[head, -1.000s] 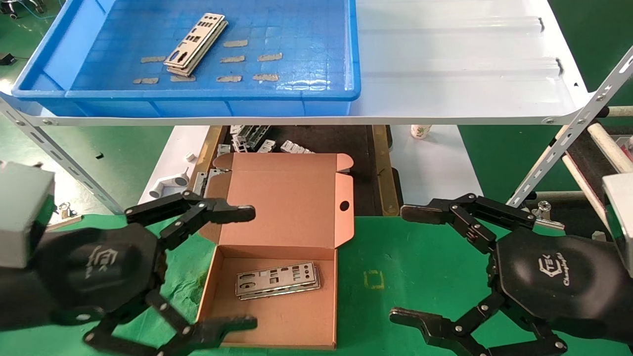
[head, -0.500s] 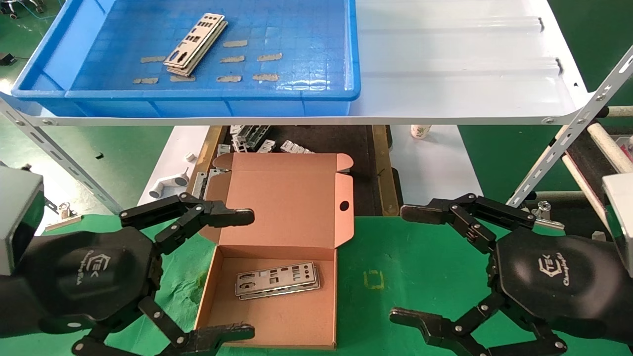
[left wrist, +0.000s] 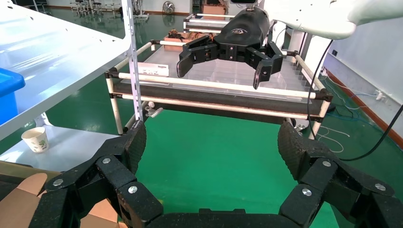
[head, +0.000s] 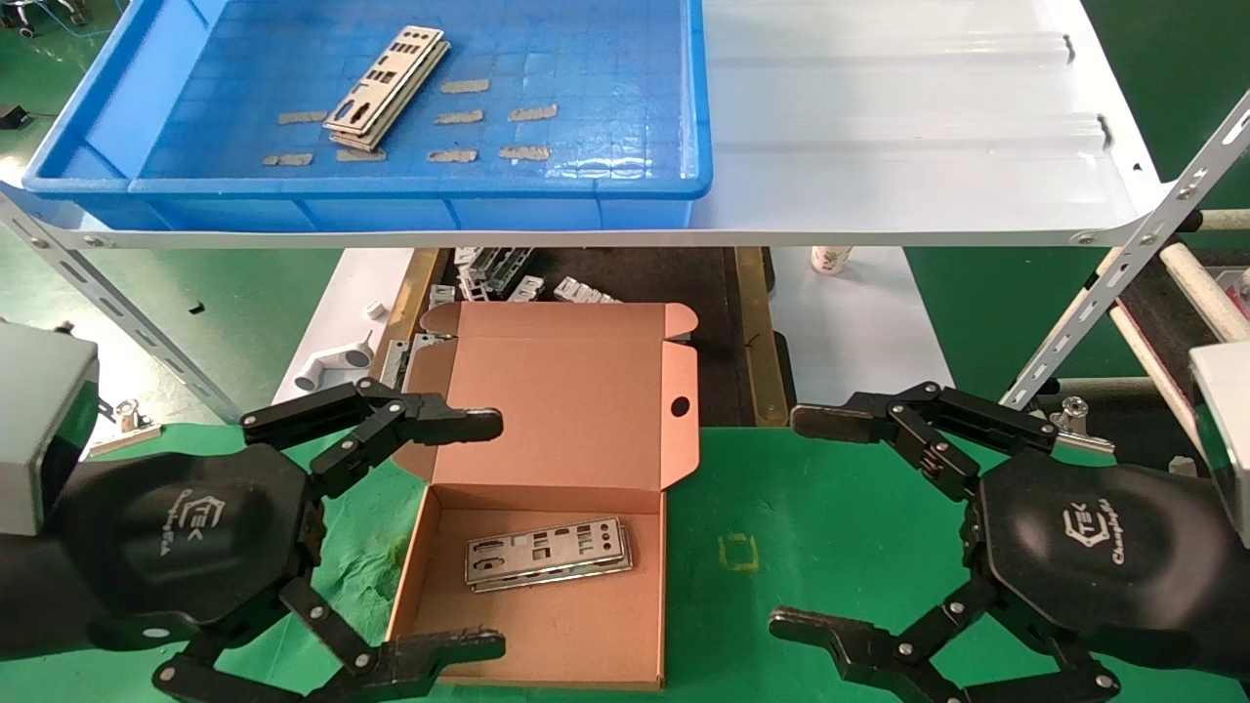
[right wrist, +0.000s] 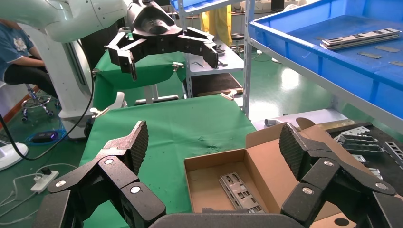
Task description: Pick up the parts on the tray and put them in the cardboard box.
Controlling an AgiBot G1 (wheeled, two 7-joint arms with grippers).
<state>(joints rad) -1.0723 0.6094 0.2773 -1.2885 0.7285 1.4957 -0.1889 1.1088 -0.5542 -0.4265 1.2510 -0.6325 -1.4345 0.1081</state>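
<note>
While both end effectors gape empty | parts point(head: 389, 86): punched silver plates, seemingly stacked | tray point(head: 146, 98)

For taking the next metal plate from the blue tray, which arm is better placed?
Probably the left. The plates lie near the middle of the tray, on the side of the open left gripper; the open right gripper must reach across.

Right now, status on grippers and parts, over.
Left gripper open, astride cardboard box. Right gripper open, empty. Parts boxed; more parts on tray.
</note>
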